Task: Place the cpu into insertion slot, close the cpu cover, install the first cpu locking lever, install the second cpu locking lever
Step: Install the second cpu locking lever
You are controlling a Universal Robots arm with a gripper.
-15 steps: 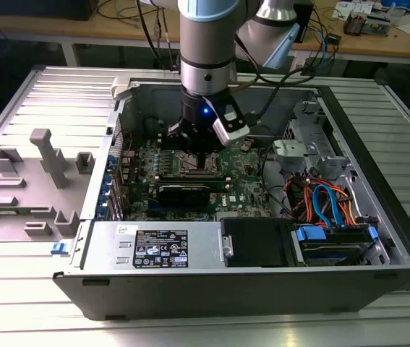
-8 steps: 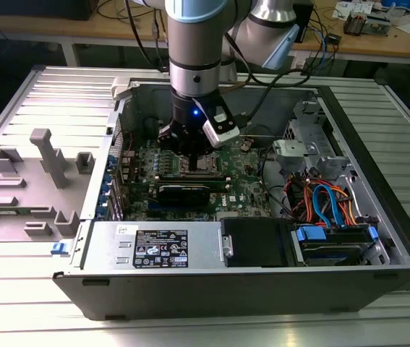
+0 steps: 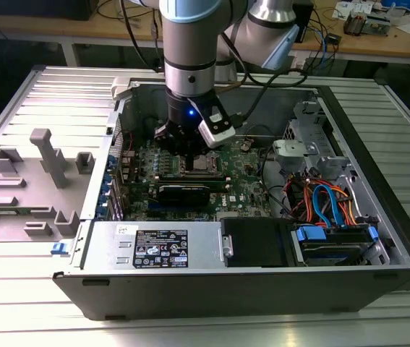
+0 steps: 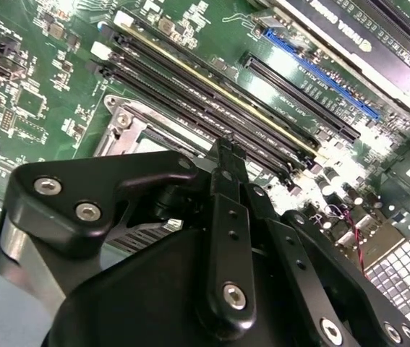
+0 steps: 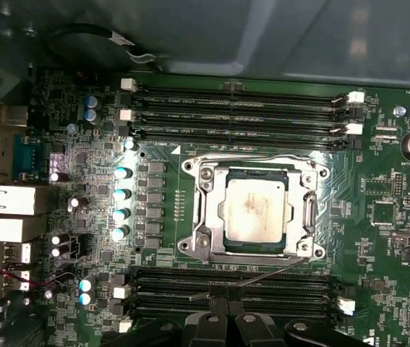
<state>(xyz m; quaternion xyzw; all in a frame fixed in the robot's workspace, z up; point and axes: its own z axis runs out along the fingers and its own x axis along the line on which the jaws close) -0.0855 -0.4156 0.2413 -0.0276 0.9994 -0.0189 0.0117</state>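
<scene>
- cpu point(image 5: 255, 210) already seated in the insertion slot point(image 5: 302, 173), silver top up, square to the board.
- cpu cover point(image 5: 208, 210) looks down around the chip, framing it; one thin locking lever point(image 5: 262, 275) lies along the socket edge nearest the gripper, apparently not latched.
- gripper point(image 5: 223, 325) just off that edge, above the memory slots point(image 5: 233, 296), fingertips point(image 4: 226, 155) pressed together, holding nothing.
- Socket lies straight ahead of the fingertips; lever's long axis runs across them.
- Exterior view: arm point(image 3: 190, 50) reaches down into the computer case point(image 3: 378, 137).

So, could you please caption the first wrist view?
CPU seated in socket, cover closed around it, gripper beside memory slots.
</scene>
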